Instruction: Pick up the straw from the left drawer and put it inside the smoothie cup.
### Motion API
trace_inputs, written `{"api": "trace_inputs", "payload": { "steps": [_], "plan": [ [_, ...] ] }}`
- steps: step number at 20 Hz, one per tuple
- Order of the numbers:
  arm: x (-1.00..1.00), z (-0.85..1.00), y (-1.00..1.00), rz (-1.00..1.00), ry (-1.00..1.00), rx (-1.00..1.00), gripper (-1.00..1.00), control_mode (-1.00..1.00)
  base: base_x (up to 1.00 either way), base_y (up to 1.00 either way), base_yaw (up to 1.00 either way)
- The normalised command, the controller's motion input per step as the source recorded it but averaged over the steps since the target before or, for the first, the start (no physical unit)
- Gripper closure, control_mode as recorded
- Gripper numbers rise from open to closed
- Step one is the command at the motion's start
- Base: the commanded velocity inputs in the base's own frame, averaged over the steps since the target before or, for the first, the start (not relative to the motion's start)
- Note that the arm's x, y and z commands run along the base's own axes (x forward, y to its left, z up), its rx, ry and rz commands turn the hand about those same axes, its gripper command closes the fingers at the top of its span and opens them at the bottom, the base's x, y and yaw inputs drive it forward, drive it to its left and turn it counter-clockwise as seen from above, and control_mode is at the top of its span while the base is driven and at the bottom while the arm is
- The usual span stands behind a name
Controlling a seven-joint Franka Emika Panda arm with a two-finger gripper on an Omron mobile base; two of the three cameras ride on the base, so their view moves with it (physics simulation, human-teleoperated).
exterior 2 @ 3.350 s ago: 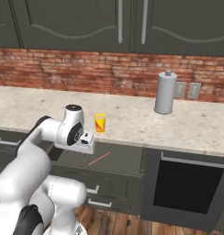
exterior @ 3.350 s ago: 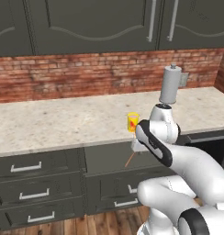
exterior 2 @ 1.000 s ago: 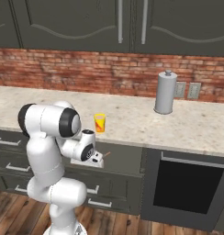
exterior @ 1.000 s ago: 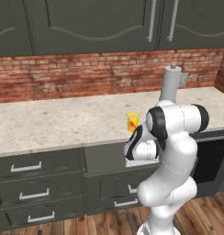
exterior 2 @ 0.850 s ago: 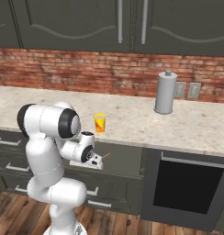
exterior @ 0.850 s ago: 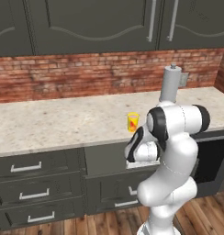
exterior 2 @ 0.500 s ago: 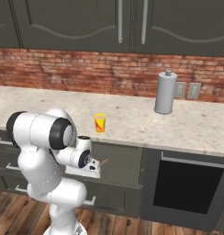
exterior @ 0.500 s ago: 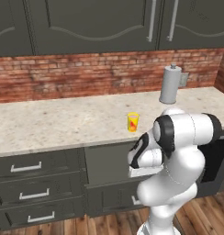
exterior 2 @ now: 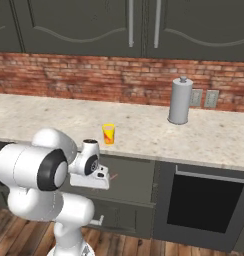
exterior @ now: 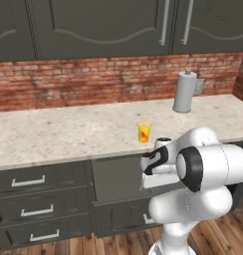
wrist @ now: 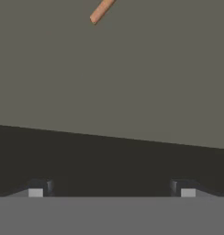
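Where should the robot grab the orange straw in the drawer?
Best guess: around the straw's thin shaft, back from the rounded end seen in the hand view, coming down from above. It seems to lie flat on the left drawer floor, so fingers could straddle it crosswise. The gripper is open, and the straw sits off toward the view's top edge.

So the arm [exterior: 203,169] is rocking that glossy white shell look, all fat rounded segments like stacked balloons. Some joints are showing a dark charcoal ring where the white covers meet, one big disc of it facing out on the shoulder bulge. The hand end is wearing a black collar with a flat white block under it. The gripper [wrist: 111,190] is ending in two small dark fingertips [wrist: 38,187] with pale grey square pads.
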Motion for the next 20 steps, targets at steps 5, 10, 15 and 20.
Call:
{"api": "trace_inputs", "payload": {
  "steps": [5, 10, 15, 20],
  "plan": [
    [0.42, 0.02, 0.0, 0.0, -0.11, 0.0, -1.0, -1.0, 0.0, 0.0, 0.0],
    [0.41, 0.0, 0.0, 0.0, -0.11, 0.0, -1.0, -1.0, 0.0, 0.0, 0.0],
    [0.18, -0.05, 0.0, -0.02, -0.15, 0.0, -1.0, -1.0, 0.0, 0.0, 0.0],
    [0.17, -0.13, 0.0, -0.06, -0.12, 0.0, -1.0, -1.0, 0.0, 0.0, 0.0]
  ]
}}
